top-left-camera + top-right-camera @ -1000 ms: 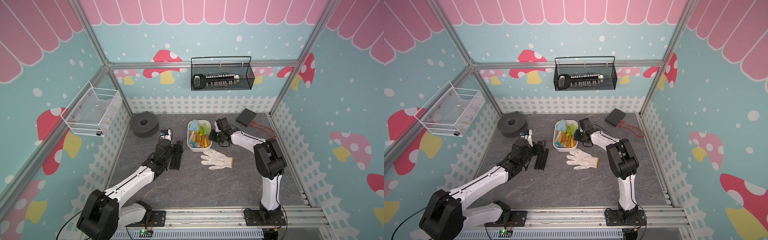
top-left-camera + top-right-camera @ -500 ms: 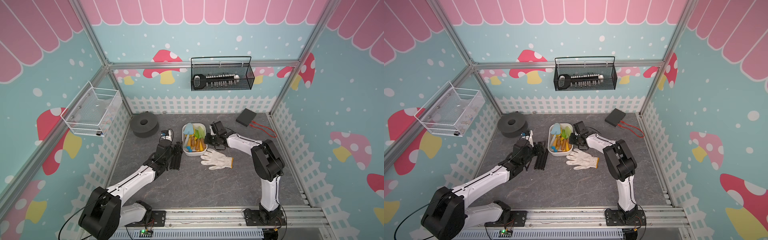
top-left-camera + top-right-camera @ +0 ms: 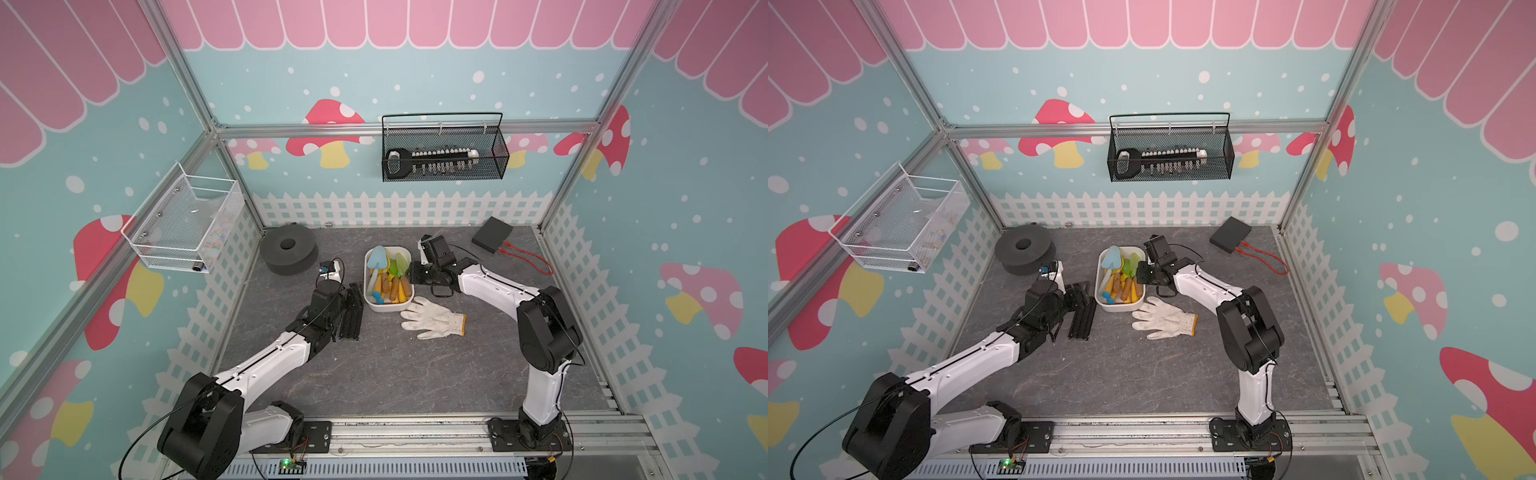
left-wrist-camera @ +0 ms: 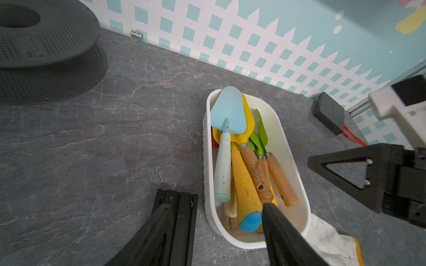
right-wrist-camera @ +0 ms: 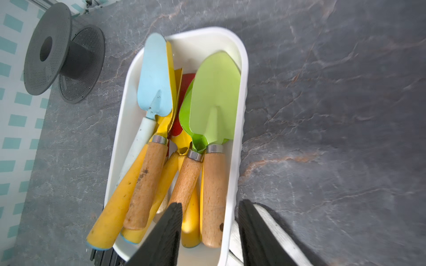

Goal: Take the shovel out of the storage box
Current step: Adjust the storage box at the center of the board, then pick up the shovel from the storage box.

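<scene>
White plastic storage box (image 3: 388, 308) near the middle of the grey counter (image 3: 395, 365), shown in both top views, long side pointing toward the back wall. Packed with small shovels, blades toward the back, handles toward the front. Light-blue shovel (image 4: 229, 110) with a white handle on top along the left side. Green shovel (image 5: 214, 92) with a wooden handle along the right wall. Yellow blades, plus yellow and wooden handles, between and beneath. All of them inside the box, none lifted out.

Left jaws spread wide and low at the box's front left corner, one finger above the black rail (image 4: 179, 207) lying just left of the box, the other above the handle ends inside. Gripping nothing.

Right jaws also spread, straddling the box's right wall in the right wrist view: one finger over the wooden handles, the other outside, above the white glove (image 3: 432, 320) lying just beside the front right corner. Nothing pinched.

Dark spool (image 3: 287, 253) well apart at the back left.
</scene>
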